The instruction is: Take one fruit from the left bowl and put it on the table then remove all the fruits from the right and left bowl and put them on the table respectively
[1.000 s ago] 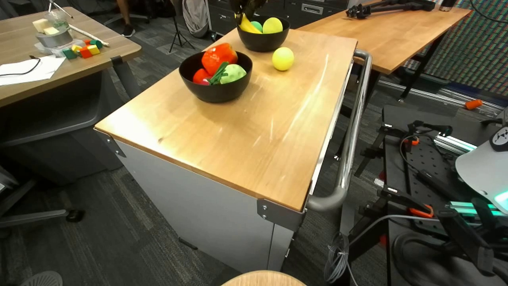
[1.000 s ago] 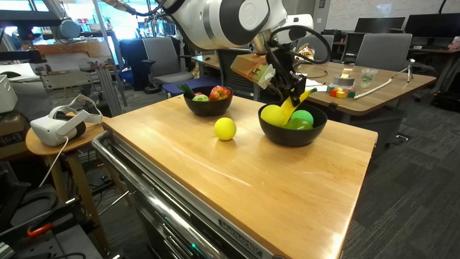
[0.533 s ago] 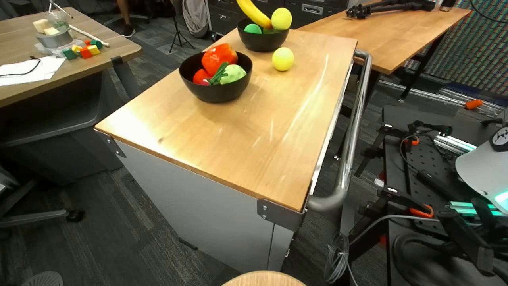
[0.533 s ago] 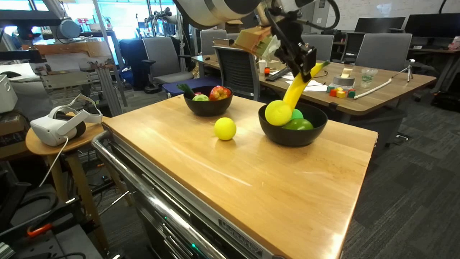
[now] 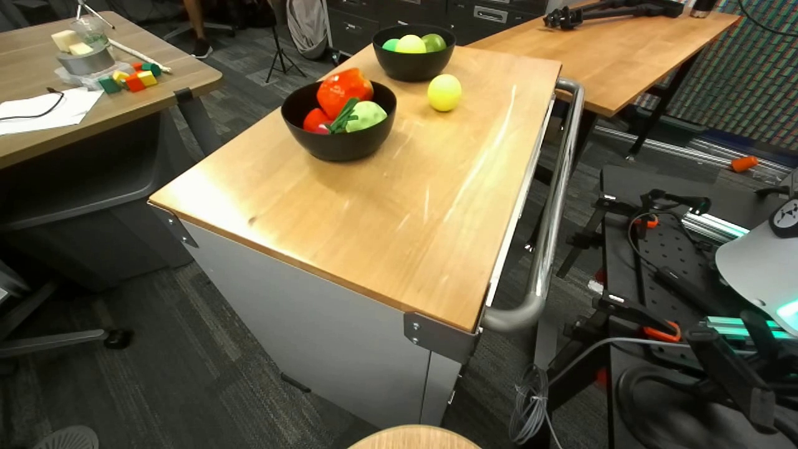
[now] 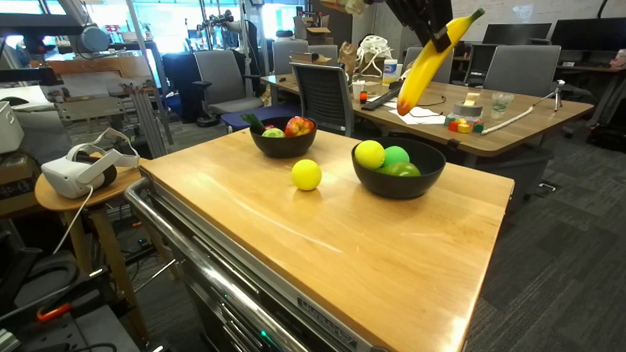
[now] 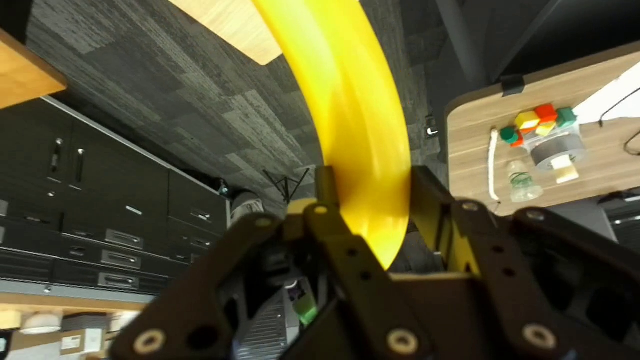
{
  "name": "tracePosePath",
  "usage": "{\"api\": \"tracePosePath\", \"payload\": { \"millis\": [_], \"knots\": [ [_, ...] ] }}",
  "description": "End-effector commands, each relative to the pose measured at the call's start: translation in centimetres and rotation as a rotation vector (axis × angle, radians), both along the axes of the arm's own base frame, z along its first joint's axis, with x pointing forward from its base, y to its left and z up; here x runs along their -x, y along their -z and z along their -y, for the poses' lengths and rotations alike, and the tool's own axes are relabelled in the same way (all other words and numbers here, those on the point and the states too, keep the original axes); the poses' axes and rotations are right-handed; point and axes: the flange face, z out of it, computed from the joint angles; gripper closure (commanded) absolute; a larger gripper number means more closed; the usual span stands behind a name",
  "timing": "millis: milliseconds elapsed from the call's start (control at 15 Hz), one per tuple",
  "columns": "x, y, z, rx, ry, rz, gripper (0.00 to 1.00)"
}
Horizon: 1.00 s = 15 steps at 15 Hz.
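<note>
My gripper [image 6: 442,41] is shut on a yellow banana [image 6: 419,73], held tilted in the air high above a black bowl [image 6: 398,188]. In the wrist view the banana [image 7: 345,100] sits between both fingers [image 7: 369,180]. That bowl holds a yellow ball [image 6: 369,154], a green ball [image 6: 396,155] and a dark green fruit [image 6: 402,169]. Another yellow ball [image 6: 306,175] lies on the table [image 6: 342,215]. A second black bowl [image 6: 283,147] holds a red-orange pepper [image 5: 343,87], a pale green piece [image 5: 366,116] and other red and leafy pieces. Gripper and banana are out of view in an exterior view [image 5: 340,146].
A metal handle bar [image 6: 205,264] runs along one table edge. A desk behind [image 6: 528,112] carries toy blocks [image 6: 462,126], tape and a cup. A stool with a white headset [image 6: 90,168] stands beside the table. Chairs [image 6: 323,93] stand behind.
My gripper has lifted the banana up out of the bowl and away from the table. The yellow ball inside that bowl rose against the banana, then settled back down among the other fruits.
</note>
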Motion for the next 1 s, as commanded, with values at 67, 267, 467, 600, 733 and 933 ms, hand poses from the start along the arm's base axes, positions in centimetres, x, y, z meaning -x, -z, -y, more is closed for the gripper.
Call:
{"api": "tracePosePath", "payload": {
  "millis": [67, 267, 467, 600, 733, 933],
  "knots": [
    [3.6, 0.1, -0.9, -0.102, 0.222, -0.002, 0.84],
    [6.2, 2.1, -1.6, -0.193, 0.375, -0.015, 0.84],
    [8.7, 3.7, -2.5, -0.274, 0.522, 0.017, 0.84],
    [10.3, 4.5, -3.3, -0.309, 0.598, 0.057, 0.84],
    [11.6, 5.9, -4.0, -0.347, 0.668, 0.074, 0.84],
    [13.3, 9.1, -5.1, -0.409, 0.749, 0.068, 0.84]
  ]
}}
